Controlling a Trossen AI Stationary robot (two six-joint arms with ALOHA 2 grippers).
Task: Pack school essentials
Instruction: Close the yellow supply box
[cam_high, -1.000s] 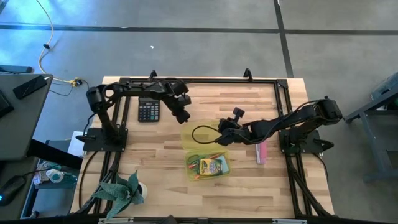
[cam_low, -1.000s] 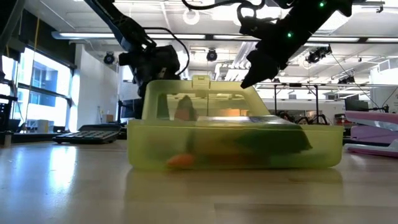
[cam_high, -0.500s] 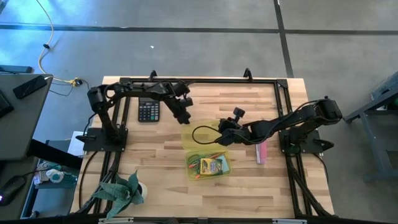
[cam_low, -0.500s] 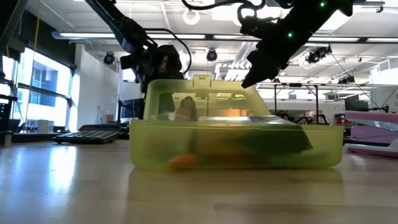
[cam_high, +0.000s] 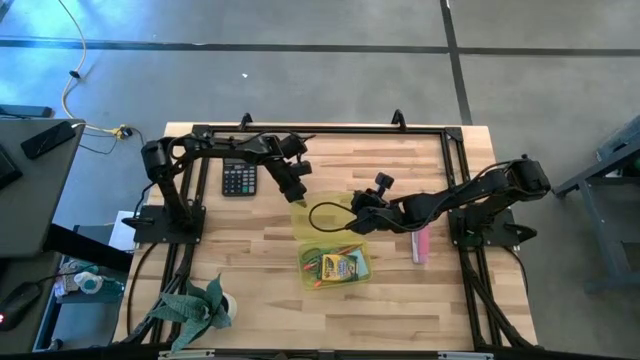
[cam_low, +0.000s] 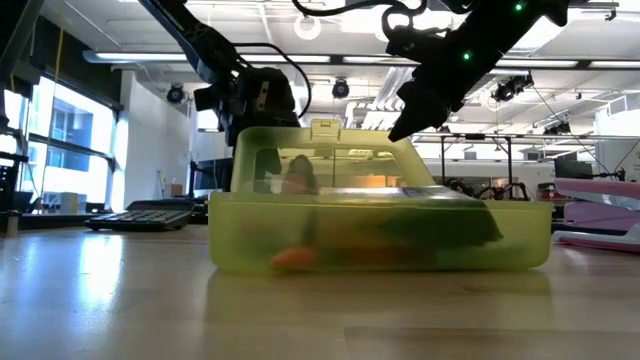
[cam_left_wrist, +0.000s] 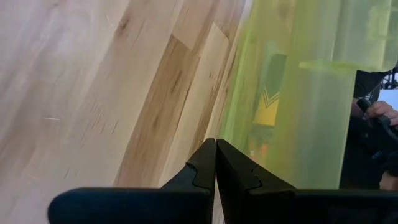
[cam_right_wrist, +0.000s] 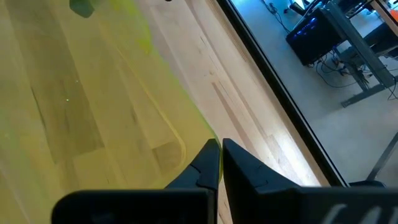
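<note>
Both pinched shut, left holding nothing, right gripping the raised lid's edge. Left hand poised at the far edge of the raised lid, touching or just off it, cannot tell; right hand at the lid's other side. Supplies already in the case tray, nearer than both hands. Probably lid-closing next; left hand better placed.

No legible text, label or number on anything in view.
</note>
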